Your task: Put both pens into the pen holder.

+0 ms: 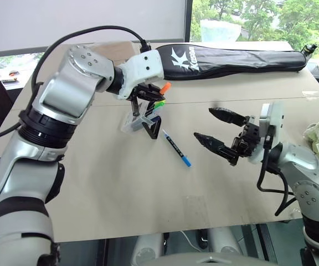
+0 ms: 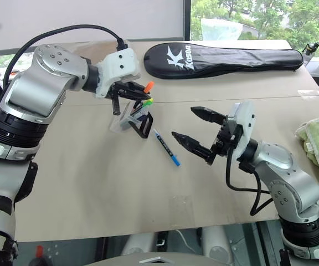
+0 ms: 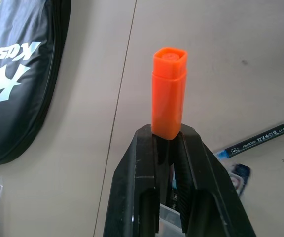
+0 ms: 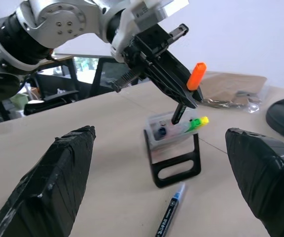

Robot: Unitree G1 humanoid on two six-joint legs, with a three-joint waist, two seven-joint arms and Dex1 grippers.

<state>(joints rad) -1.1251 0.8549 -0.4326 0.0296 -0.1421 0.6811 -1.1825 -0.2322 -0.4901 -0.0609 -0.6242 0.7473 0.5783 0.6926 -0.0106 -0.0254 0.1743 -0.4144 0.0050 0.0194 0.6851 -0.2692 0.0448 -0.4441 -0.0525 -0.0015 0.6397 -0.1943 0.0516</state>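
Now we see the marker (image 4: 190, 91) clamped in the left gripper (image 4: 181, 101), its lower end dipping into the holder (image 1: 140, 121), orange end up. The holder stands near the table's (image 1: 104, 194) middle, a highlighter (image 4: 197, 121) already in it. Just beside its black stand lies the blue-capped pen (image 1: 176, 148), flat on the table. Our right gripper (image 1: 215, 128) hangs beyond that pen, fingers spread wide, holding nothing. A black bag (image 1: 231, 58) lies along the far edge.
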